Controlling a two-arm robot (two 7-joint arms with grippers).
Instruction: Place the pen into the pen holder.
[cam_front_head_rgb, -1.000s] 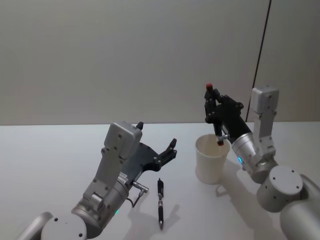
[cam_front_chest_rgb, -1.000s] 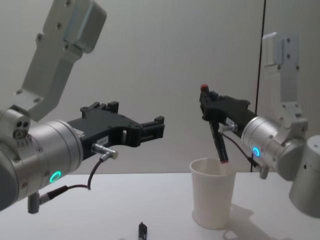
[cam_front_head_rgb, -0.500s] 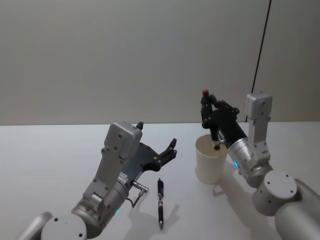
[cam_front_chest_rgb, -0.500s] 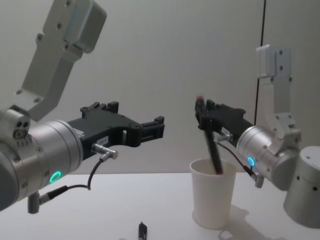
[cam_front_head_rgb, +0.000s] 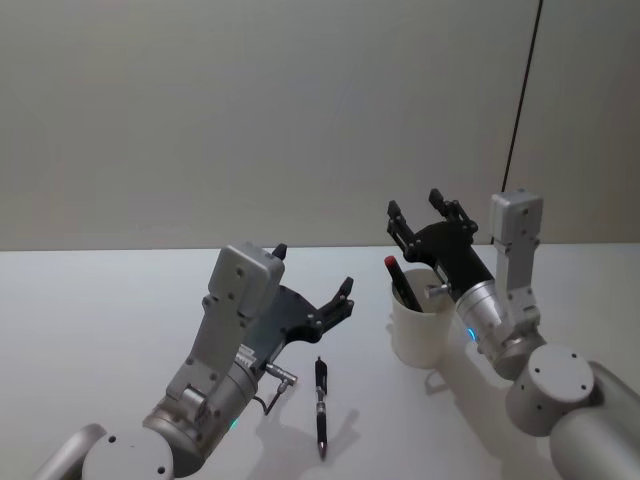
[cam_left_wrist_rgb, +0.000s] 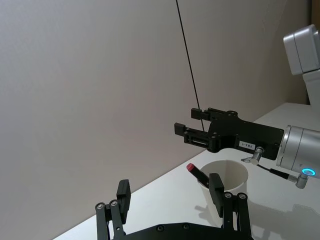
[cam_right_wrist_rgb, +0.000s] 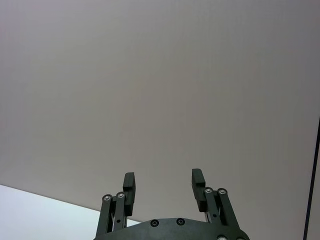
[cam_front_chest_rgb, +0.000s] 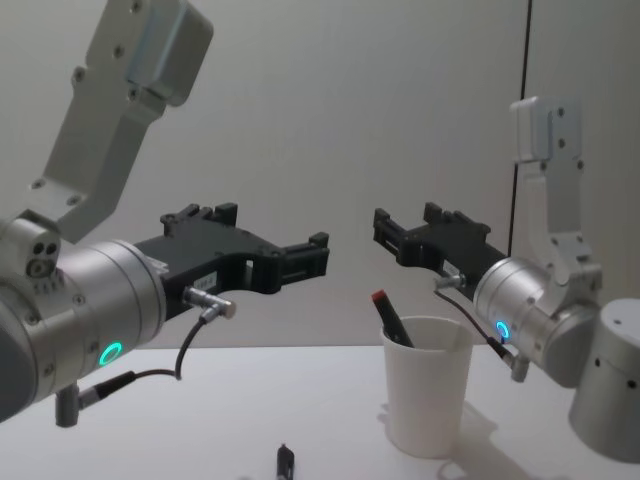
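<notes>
Most of the pen (cam_front_head_rgb: 400, 282) hides in the pen holder (cam_front_head_rgb: 418, 340) below the open right claw (cam_front_head_rgb: 422, 207). Its red end tilts toward the open left claw (cam_front_head_rgb: 314, 268).

- The head camera looked down from high up at the table (cam_front_head_rgb: 100, 300).
- The chest camera sat low and looked across the table; the left arm (cam_front_chest_rgb: 90, 300) was very near and big.
- Both saw the cup (cam_front_head_rgb: 418, 330) with a pen (cam_front_head_rgb: 400, 282) in it.
- The left wrist camera looked past the left gripper (cam_left_wrist_rgb: 169, 185) at the cup and the right gripper (cam_left_wrist_rgb: 184, 121), not far off.
- The right wrist camera looked past its own fingers (cam_right_wrist_rgb: 129, 182) at the wall (cam_right_wrist_rgb: 150, 75).
</notes>
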